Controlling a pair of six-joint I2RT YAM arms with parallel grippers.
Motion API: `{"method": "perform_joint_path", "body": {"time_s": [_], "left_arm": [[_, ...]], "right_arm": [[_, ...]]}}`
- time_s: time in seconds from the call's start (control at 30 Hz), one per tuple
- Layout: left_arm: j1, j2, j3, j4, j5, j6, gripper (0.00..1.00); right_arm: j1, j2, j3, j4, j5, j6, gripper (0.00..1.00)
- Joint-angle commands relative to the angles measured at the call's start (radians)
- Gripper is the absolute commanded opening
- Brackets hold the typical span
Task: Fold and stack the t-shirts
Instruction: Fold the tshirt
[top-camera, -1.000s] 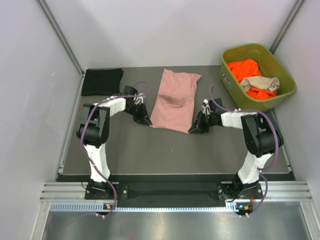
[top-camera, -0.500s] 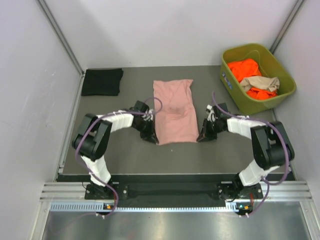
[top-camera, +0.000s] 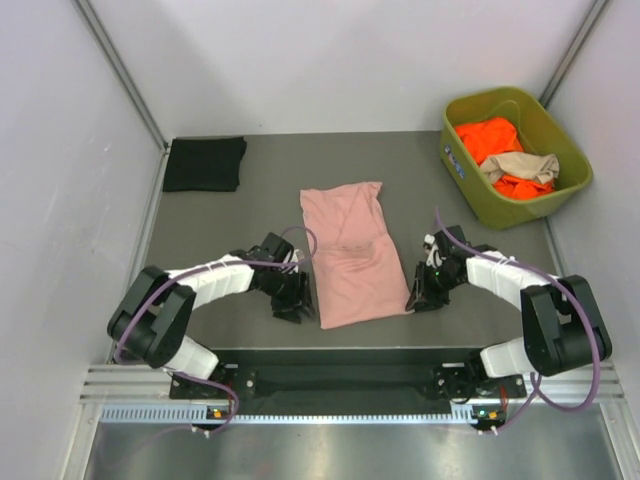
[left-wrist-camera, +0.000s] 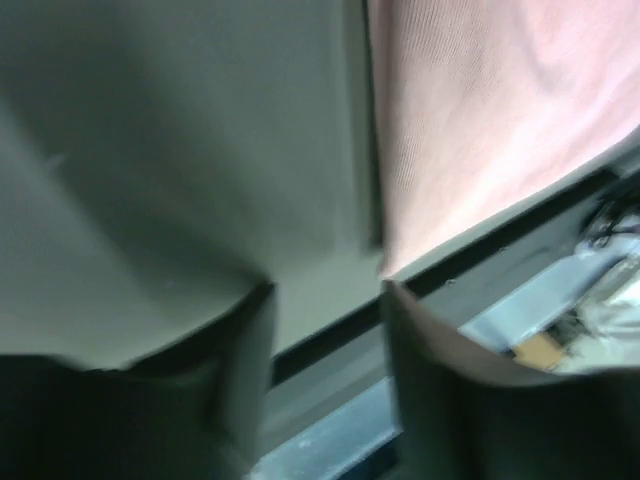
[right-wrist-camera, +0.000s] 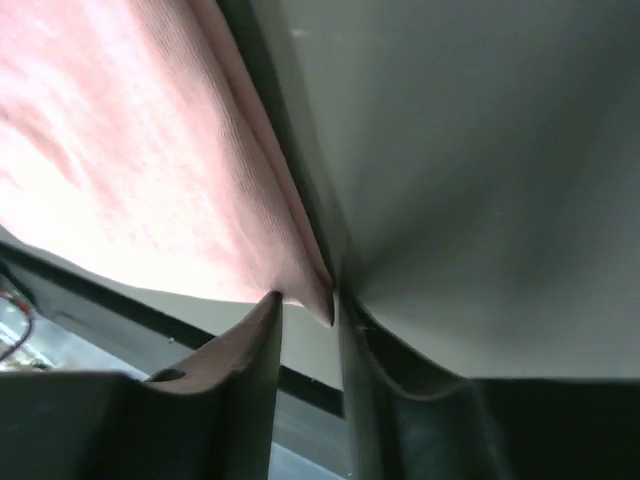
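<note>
Bin (top-camera: 458, 165): orange tee (top-camera: 488, 135) + tan tee (top-camera: 520, 166) inside. L gripper (left-wrist-camera: 325, 290) jaws spread, empty, beside pink tee (top-camera: 345, 250) corner. R gripper (right-wrist-camera: 308, 300) jaws slightly apart, corner between.

Table (top-camera: 250, 200): pink shirt (top-camera: 345, 250), black shirt (top-camera: 204, 163), bin (top-camera: 497, 95)

Soft, even overhead light keeps the top view sharp, with only faint shadows on the counter (top-camera: 220, 215). Both wrist views are dimmer and smeared with blur. There the pink t-shirt (left-wrist-camera: 480, 120) washes out pale, and the near foreground is dark and unfocused.
</note>
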Motion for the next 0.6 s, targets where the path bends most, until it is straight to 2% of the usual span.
{"method": "perform_joint_path", "body": {"time_s": [0.0,0.03,0.07,0.17,0.27,0.43,0.57], "left_arm": [[0.005,-0.072,-0.005,-0.078,-0.058,0.017,0.64],[0.006,-0.084,0.007,-0.099,-0.064,0.023,0.75],[0.006,-0.099,0.039,-0.113,-0.079,0.039,0.77],[0.014,-0.098,0.125,-0.153,-0.111,0.075,0.78],[0.035,-0.046,0.213,-0.148,-0.13,0.132,0.79],[0.073,0.072,0.364,-0.085,-0.134,0.232,0.8],[0.12,0.198,0.45,-0.042,-0.108,0.273,0.74]], "right_arm": [[-0.005,0.001,0.05,-0.091,0.103,-0.035,0.32],[-0.005,-0.013,0.085,-0.097,0.106,-0.04,0.37],[-0.007,-0.039,0.107,-0.1,0.115,-0.052,0.42],[-0.005,-0.039,0.203,-0.099,0.152,-0.094,0.5],[-0.005,0.028,0.303,-0.062,0.156,-0.132,0.52],[-0.004,0.194,0.473,0.019,0.097,-0.161,0.51],[-0.005,0.333,0.578,0.039,0.066,-0.172,0.4]]}}
